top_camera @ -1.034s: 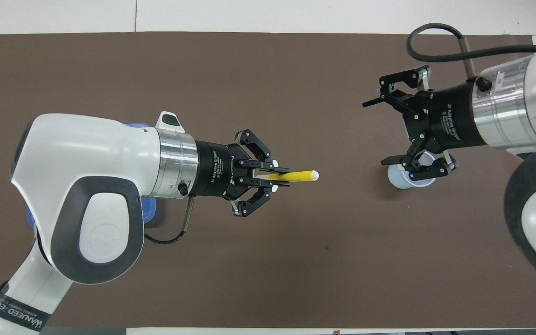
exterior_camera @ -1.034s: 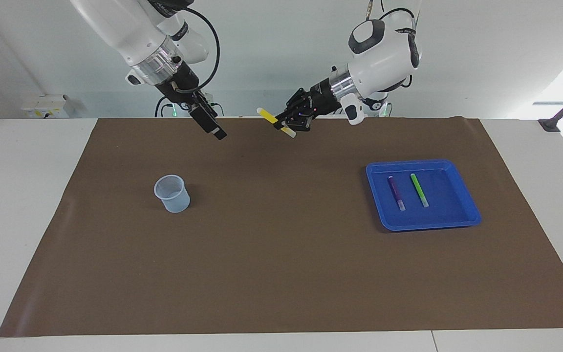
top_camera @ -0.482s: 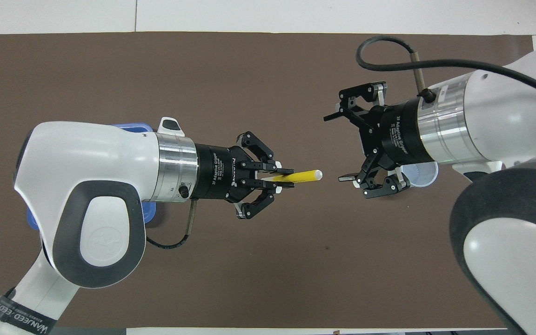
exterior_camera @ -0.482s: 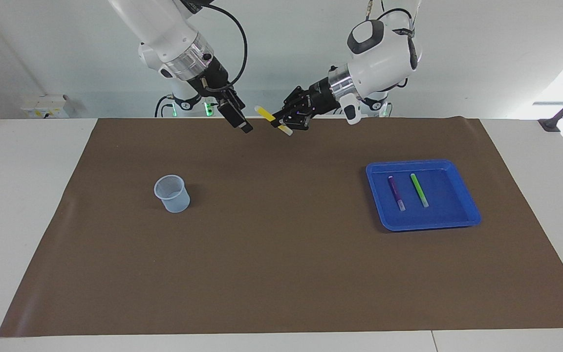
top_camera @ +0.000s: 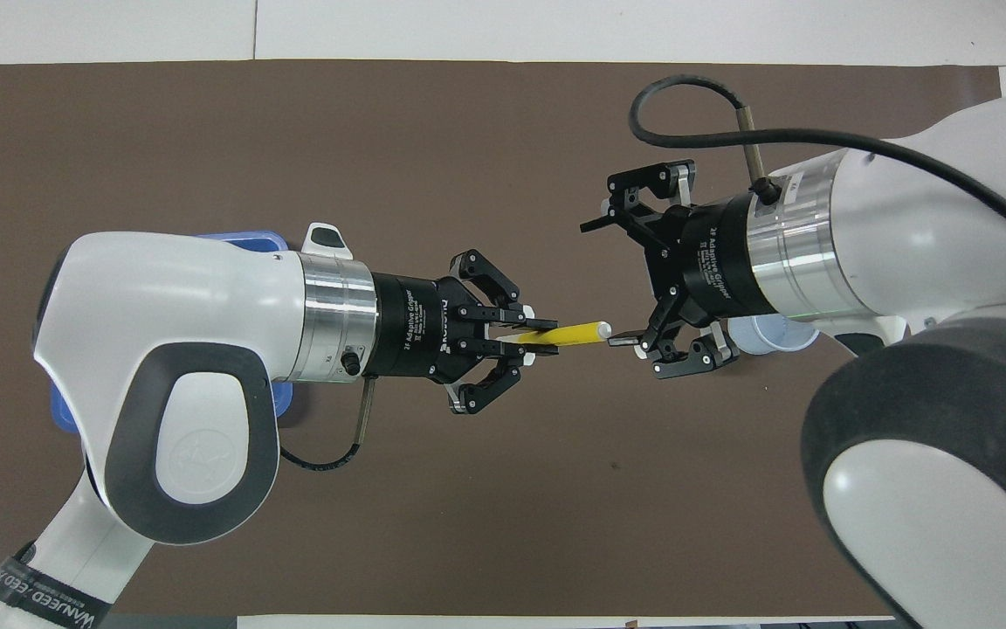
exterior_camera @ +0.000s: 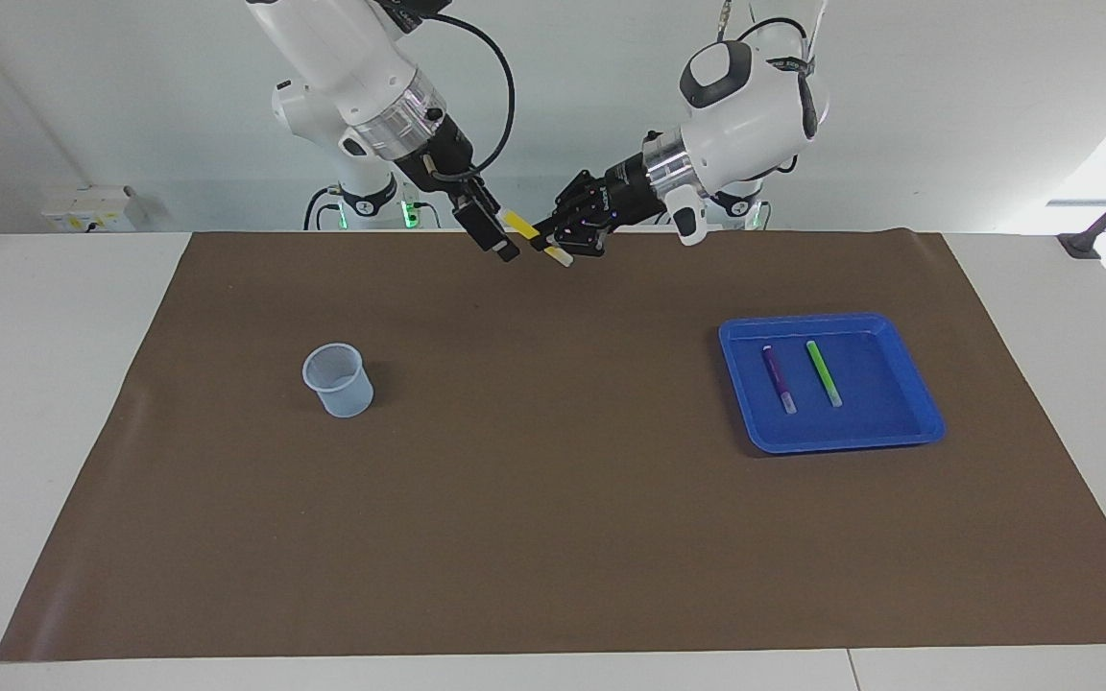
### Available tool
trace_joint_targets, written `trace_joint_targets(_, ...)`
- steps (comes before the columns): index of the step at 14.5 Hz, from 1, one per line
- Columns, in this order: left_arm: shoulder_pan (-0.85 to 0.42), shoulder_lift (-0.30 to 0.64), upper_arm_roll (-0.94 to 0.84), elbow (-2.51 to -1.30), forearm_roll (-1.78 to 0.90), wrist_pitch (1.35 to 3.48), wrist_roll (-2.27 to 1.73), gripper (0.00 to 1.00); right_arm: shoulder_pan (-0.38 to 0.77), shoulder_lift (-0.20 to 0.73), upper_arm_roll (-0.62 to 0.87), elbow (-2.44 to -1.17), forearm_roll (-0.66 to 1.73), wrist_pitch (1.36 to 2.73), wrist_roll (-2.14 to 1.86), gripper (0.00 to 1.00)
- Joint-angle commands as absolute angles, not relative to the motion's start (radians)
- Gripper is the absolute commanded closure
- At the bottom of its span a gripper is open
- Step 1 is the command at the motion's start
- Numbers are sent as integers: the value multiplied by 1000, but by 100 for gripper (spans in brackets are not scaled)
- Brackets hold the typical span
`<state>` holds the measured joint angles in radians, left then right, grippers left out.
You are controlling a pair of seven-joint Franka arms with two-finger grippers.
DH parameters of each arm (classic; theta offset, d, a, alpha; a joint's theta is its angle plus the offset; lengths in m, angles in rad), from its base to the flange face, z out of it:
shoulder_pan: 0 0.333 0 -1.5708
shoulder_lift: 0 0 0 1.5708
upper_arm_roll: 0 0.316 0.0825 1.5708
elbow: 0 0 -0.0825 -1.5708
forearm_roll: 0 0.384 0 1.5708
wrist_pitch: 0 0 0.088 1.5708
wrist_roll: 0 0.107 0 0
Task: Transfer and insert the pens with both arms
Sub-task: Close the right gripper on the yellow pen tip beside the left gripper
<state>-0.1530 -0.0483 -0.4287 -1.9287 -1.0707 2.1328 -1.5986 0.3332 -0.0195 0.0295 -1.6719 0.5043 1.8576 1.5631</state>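
Note:
My left gripper (exterior_camera: 561,242) is shut on the yellow pen (exterior_camera: 520,224) and holds it in the air over the middle of the mat. In the overhead view the left gripper (top_camera: 540,336) grips the pen (top_camera: 575,332) near one end, and the free end points at my right gripper (top_camera: 599,284). My right gripper (exterior_camera: 498,240) is open wide, with one fingertip (top_camera: 621,340) right by the pen's tip. I cannot tell whether they touch. The purple pen (exterior_camera: 778,377) and the green pen (exterior_camera: 824,372) lie side by side in the blue tray (exterior_camera: 899,422).
A pale translucent cup (exterior_camera: 336,379) stands upright on the brown mat (exterior_camera: 553,499) toward the right arm's end; in the overhead view the right wrist hides most of it (top_camera: 772,336). The bases of my two arms, with green lights (exterior_camera: 371,203), stand past the mat's edge on my side.
My right gripper has swung from above the cup's side toward the middle and now reaches the pen's free tip. My left gripper has held the yellow pen almost still.

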Motion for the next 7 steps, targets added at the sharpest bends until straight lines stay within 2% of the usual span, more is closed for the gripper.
trace_joint_targets(1,-167,-78,-422,-1956,-1100,2160,-1592,100,344,-44,29,-1709,528,1885,1575,1)
trace_joint_targets(7,-167,-78,-422,-1956,-1112,2171,-1591,100,347,-49,48,-1713,526,1870,1577,1)
